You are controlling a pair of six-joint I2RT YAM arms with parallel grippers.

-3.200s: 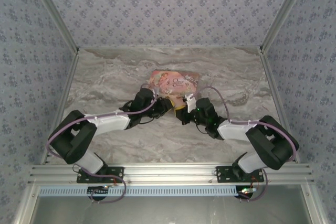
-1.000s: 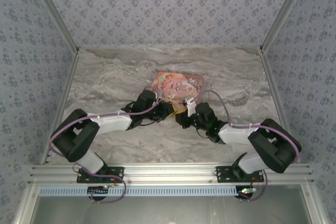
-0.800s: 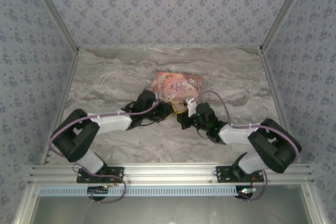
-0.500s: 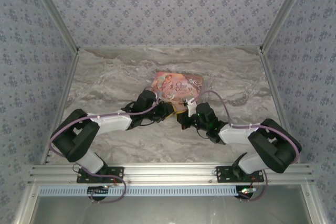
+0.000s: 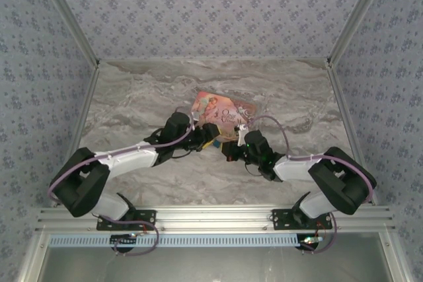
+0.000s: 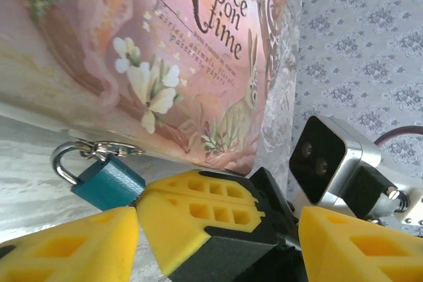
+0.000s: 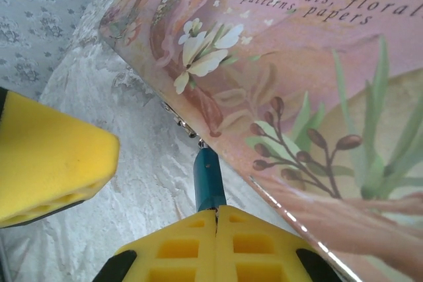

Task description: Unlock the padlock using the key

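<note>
Pink tin is lying just past both sets of tips, w/ its edge crowding the padlock. L gripper is standing wide open and gripping nothing, straddling R gripper. R is sitting fully closed; can't tell if it's pinching anything. Padlock is hanging off the latch, touching R tips.

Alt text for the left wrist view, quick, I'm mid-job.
A small blue padlock is hooked by its shackle to the pink tin, with the right hand shut at its lower corner. The left hand is open around that hand.
</note>
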